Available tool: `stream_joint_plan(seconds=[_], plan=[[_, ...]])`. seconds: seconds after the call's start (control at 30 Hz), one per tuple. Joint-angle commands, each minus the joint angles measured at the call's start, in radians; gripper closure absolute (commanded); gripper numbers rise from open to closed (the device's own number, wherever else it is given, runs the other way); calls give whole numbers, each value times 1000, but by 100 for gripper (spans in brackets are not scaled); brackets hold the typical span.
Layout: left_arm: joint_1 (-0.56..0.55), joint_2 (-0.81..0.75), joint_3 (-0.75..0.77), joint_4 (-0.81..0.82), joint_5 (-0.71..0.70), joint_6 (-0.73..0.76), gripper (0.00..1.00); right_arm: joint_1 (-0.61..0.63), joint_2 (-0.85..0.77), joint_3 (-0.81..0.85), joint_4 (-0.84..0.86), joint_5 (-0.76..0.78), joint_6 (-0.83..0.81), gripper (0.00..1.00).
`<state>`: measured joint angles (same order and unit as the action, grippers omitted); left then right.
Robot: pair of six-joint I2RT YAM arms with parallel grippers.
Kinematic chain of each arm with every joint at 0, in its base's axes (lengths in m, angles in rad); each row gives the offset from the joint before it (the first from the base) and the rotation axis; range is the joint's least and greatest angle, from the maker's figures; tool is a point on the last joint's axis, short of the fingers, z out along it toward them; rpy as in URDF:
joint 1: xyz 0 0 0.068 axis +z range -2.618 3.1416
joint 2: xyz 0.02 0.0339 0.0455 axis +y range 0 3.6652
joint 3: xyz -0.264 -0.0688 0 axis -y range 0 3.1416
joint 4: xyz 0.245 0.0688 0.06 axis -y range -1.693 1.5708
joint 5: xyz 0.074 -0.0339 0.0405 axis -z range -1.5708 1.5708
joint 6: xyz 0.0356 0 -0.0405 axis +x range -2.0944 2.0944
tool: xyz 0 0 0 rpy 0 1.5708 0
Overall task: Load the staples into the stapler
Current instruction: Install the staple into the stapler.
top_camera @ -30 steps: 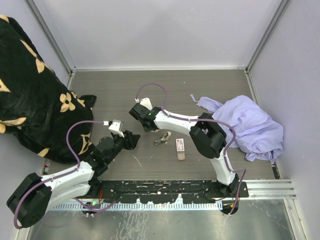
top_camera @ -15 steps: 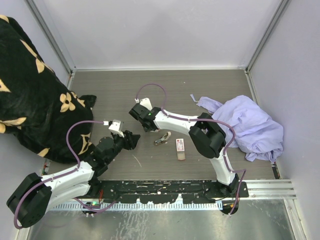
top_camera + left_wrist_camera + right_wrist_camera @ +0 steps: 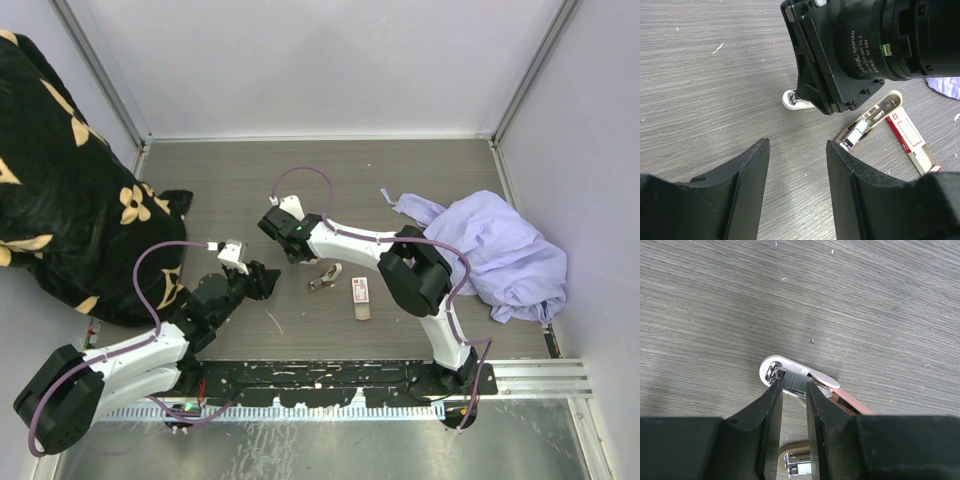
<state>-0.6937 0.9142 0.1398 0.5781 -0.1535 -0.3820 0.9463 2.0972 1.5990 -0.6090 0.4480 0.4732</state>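
My right gripper (image 3: 795,382) is shut on a short silver ribbed strip of staples (image 3: 796,380). It holds the strip at the metal front end of a white stapler (image 3: 771,371) with a pinkish-tan part (image 3: 852,402). In the top view this gripper (image 3: 297,250) hides that stapler. A beige stapler (image 3: 323,278) lies hinged open just right of it and also shows in the left wrist view (image 3: 867,125). The red-and-white staples box (image 3: 360,291) with its tan tray pulled out lies further right (image 3: 907,135). My left gripper (image 3: 265,280) is open and empty, low over the table (image 3: 797,145).
A black blanket with gold flowers (image 3: 60,180) is heaped at the left. A lilac cloth (image 3: 500,245) lies at the right. Grey walls close the table on three sides, and a metal rail (image 3: 540,375) runs along the near edge.
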Motion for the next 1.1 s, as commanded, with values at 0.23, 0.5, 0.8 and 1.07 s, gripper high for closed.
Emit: stream_joint_plan(seconds=[0.23,0.5,0.8,1.07], plan=[[-3,38,9,52,1,-14,49,16,-32,12,37,3,20,71],[-3,43,9,56,1,-14,49,39,-51,-43,43,-12,24,71],[-4,38,9,55,5,-12,49,51,-97,-98,58,-10,-5,72],[-4,44,18,49,8,-6,49,52,-87,-66,60,4,-45,71]])
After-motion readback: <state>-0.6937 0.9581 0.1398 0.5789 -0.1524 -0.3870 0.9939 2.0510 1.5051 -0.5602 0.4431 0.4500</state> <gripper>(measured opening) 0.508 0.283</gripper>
